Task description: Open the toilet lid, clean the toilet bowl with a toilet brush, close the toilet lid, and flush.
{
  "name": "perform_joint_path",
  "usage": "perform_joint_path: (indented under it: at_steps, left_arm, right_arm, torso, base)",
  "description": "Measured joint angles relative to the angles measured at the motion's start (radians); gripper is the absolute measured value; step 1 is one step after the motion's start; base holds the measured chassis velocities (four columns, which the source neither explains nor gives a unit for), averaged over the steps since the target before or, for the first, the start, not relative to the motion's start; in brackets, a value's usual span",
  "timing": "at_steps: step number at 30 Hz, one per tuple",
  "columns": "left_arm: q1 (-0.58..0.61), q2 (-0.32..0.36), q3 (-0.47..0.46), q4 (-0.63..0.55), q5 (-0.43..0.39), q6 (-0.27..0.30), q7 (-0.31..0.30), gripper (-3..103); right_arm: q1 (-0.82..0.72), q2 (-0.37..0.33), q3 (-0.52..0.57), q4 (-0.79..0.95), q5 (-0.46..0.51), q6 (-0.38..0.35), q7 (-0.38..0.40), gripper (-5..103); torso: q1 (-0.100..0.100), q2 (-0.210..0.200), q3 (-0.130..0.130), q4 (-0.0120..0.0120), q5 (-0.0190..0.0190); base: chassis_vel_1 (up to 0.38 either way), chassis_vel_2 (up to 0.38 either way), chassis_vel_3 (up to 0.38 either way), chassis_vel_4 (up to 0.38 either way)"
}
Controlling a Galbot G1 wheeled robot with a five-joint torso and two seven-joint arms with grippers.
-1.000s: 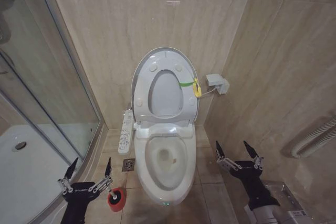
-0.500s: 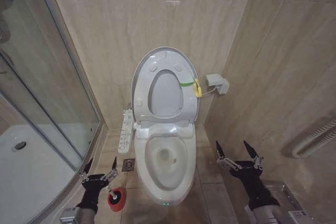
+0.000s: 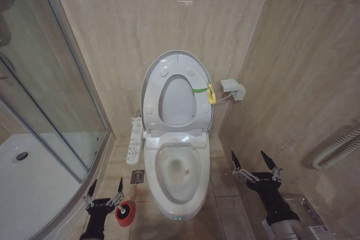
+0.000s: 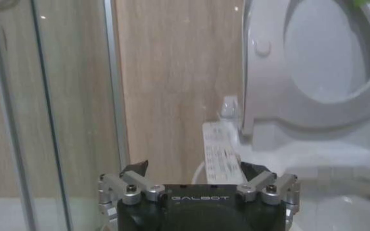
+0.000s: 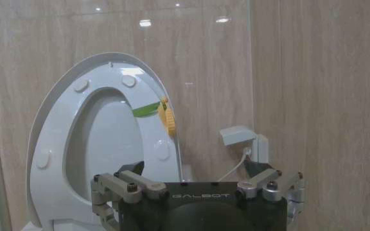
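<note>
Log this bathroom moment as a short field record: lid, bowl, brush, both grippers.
lid: raised, leaning against the back wall, seat up with it
bowl: uncovered
brush: standing in its red cup on the floor, left of the bowl
left gripper: open, low, beside the cup
right gripper: open, right of the bowl, holding nothing

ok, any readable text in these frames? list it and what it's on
"GALBOT": on the left pincer body, left wrist view.
"GALBOT": on the right pincer body, right wrist view.
Button panel beside the toilet bowl: markings too small to read.
Label on the metal plate beside the right arm: unreadable.
</note>
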Motion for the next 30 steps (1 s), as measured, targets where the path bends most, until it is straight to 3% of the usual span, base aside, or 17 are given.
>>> perform_joint_path:
  at_steps: [7,8,22,26,29,30]
  left_arm:
    - [0.014,-0.004,0.026,0.11,0.029,-0.071,0.011,97]
    - [0.017,-0.007,0.028,0.129,0.03,-0.076,0.011,88]
    - [0.061,-0.024,0.013,0.196,0.019,-0.123,-0.014,85]
    - [0.029,-0.006,-0.005,0.293,-0.036,-0.16,0.007,85]
    - [-0.036,0.005,-0.01,0.436,-0.081,-0.224,0.019,85]
    - [-0.054,0.005,-0.014,0.47,-0.078,-0.239,0.023,79]
  right_arm:
    - [0.0,0.0,0.0,0.0,0.0,0.0,0.0,100]
    - [0.0,0.0,0.0,0.0,0.0,0.0,0.0,100]
    - [0.0,0.0,0.0,0.0,0.0,0.0,0.0,100]
    - [0.0,0.0,0.0,0.0,0.0,0.0,0.0,100]
    - [0.0,0.0,0.0,0.0,0.0,0.0,0.0,100]
    - [0.0,0.0,0.0,0.0,0.0,0.0,0.0,100]
  torso:
    - [0.0,0.0,0.0,0.0,-0.0001]
    - [0.0,0.0,0.0,0.0001,-0.0001]
    - [0.0,0.0,0.0,0.0,0.0]
    - [0.0,0.0,0.0,0.0001,0.0002]
    - [0.0,0.0,0.0,-0.0001,-0.0003]
    - [0.0,0.0,0.0,-0.0001,-0.0002]
  base:
    - [0.0,0.0,0.0,0.0]
    - [0.0,0.0,0.0,0.0]
    - [0.0,0.0,0.0,0.0]
    - [0.0,0.0,0.0,0.0]
    - [0.0,0.0,0.0,0.0]
    - [0.0,0.0,0.0,0.0]
